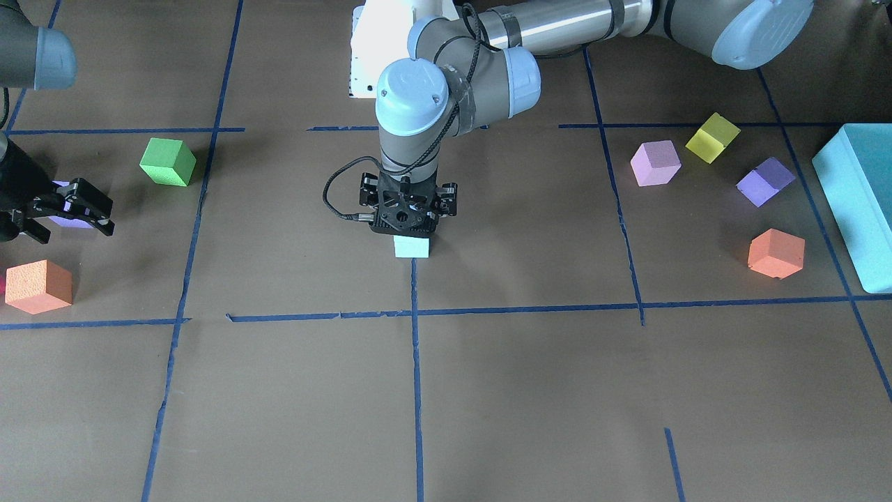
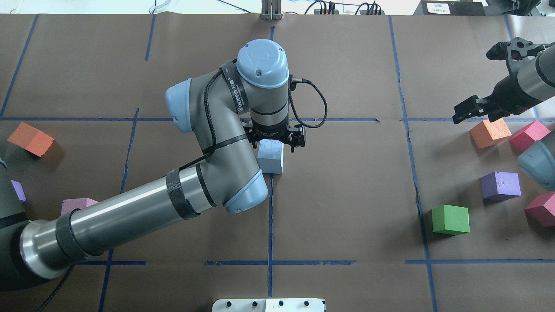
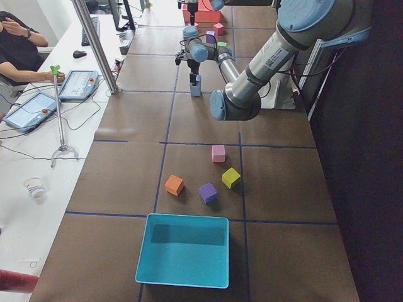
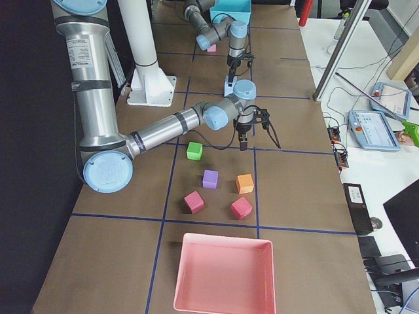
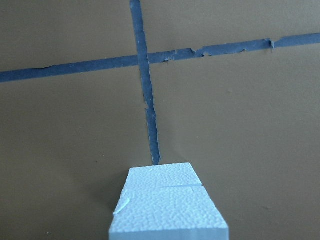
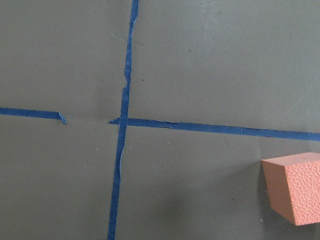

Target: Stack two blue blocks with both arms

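Observation:
Two pale blue blocks stand as a stack at the table's centre, on a tape line. The stack shows two high in the exterior left view (image 3: 196, 87) and the exterior right view (image 4: 230, 86). Its lower front shows in the front view (image 1: 411, 247), and its dented top in the overhead (image 2: 271, 149) and left wrist views (image 5: 170, 210). My left gripper (image 1: 411, 233) (image 2: 277, 142) hangs straight down just over the stack. It looks open, spread wider than the block. My right gripper (image 2: 475, 116) (image 1: 75, 233) is open and empty, far off to the right above loose cubes.
An orange cube (image 2: 490, 132) (image 6: 295, 187), pink, purple and green (image 2: 451, 219) cubes lie near the right gripper. Orange (image 2: 30, 138), pink and purple cubes and a teal box (image 1: 860, 202) are on the left side. A pink tray (image 4: 222, 275) stands at the right end.

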{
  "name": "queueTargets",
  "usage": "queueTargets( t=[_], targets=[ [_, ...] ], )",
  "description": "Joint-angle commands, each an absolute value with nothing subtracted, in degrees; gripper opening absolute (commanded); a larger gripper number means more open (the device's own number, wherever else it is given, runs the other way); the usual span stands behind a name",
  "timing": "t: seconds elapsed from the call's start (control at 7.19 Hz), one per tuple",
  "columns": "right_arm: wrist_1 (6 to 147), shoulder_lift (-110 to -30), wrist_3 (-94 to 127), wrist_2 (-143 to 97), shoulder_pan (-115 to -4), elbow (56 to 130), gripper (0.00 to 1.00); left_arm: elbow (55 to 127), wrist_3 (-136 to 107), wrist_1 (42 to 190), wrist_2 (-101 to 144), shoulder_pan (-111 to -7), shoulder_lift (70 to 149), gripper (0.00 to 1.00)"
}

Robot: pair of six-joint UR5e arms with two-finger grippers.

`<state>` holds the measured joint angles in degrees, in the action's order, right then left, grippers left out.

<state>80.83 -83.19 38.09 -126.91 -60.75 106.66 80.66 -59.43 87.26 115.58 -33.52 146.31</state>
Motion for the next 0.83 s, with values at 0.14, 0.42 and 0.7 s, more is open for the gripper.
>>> queueTargets(
  t=[0.14,0.42,0.7],
  targets=[
    [80.7,-83.1,37.3,-127.0,-60.9,106.6,1.00,92.8,-57.3,82.5,115.8,-38.9,139.8,1.00],
    [80.8,-83.9,35.2,-127.7,-62.7,106.6,1.00,107.2,-43.5,82.4,116.9,-44.4,123.9,1.00],
    [81.5,-85.6,26.9,-131.6,-69.0,105.9,1.00,110.3,-24.1,83.1,125.7,-54.5,111.7,1.00]
  ],
)
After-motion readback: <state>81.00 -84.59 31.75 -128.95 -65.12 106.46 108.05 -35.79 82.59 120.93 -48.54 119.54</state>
